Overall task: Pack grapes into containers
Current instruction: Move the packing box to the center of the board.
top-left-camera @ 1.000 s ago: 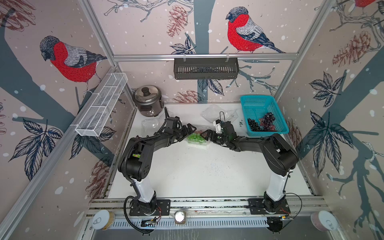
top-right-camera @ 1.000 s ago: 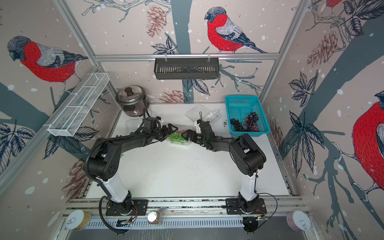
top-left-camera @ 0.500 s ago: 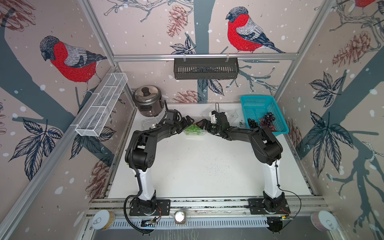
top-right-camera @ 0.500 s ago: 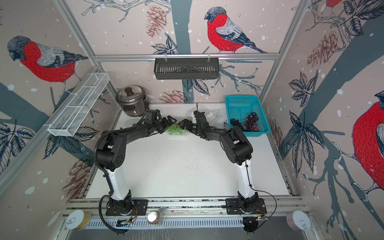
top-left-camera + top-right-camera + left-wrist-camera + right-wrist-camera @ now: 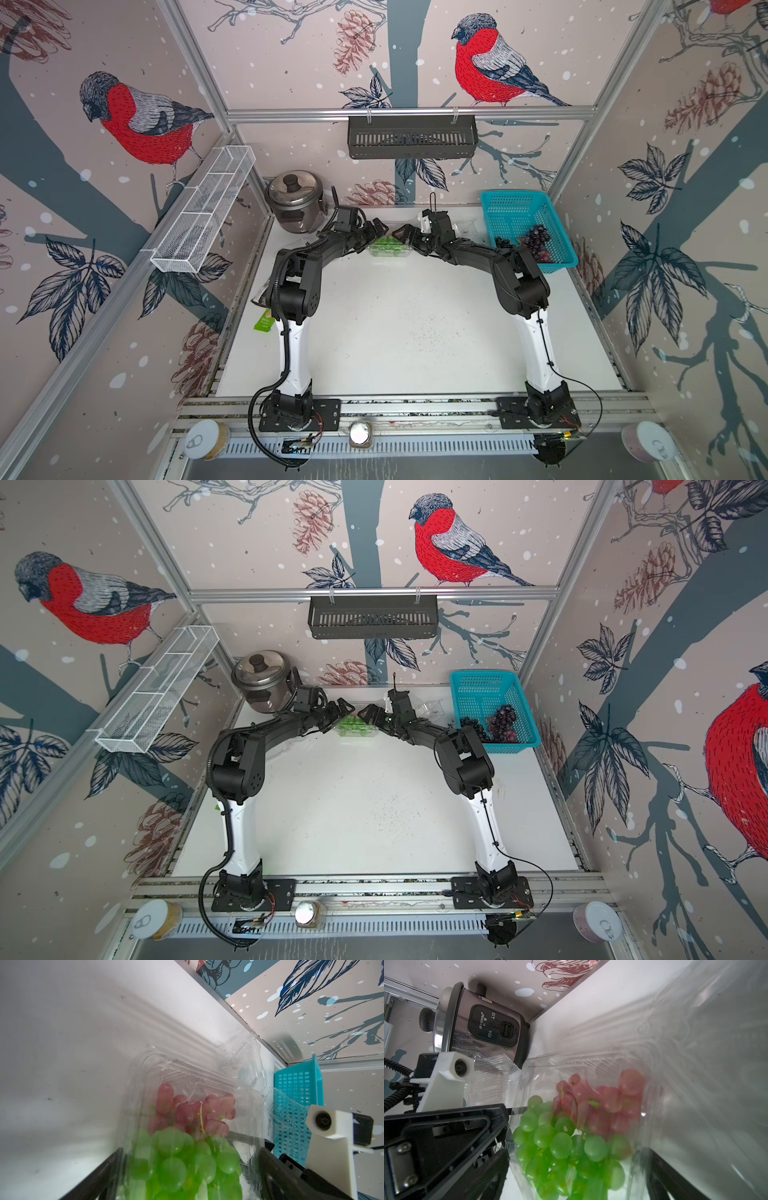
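A clear clamshell container point(image 5: 390, 249) is seen on the white bench point(image 5: 415, 332), close to the middle of its far edge, in both top views. Green grapes point(image 5: 176, 1159) and red grapes point(image 5: 187, 1109) are packed inside it and are seen through the plastic in both wrist views, the green bunch lying against the red one.

The clamshell container is flanked by both arms. The left gripper point(image 5: 373, 237) is set at its left end and the right gripper point(image 5: 406, 240) at its right end. The fingers point(image 5: 99, 1178) of each gripper are spread wide, with the container lying between them. Whether the plastic is actually pressed by them cannot be told from the blurred close views.

An empty container point(image 5: 465, 226) is found just beside the right gripper, between it and the turquoise basket point(image 5: 515, 197) at the far right corner. In the basket's near half, dark grapes point(image 5: 536, 243) are left. A third container point(image 5: 492, 1078) is seen beside the steel rice cooker point(image 5: 295, 199), which is placed at the far left corner.
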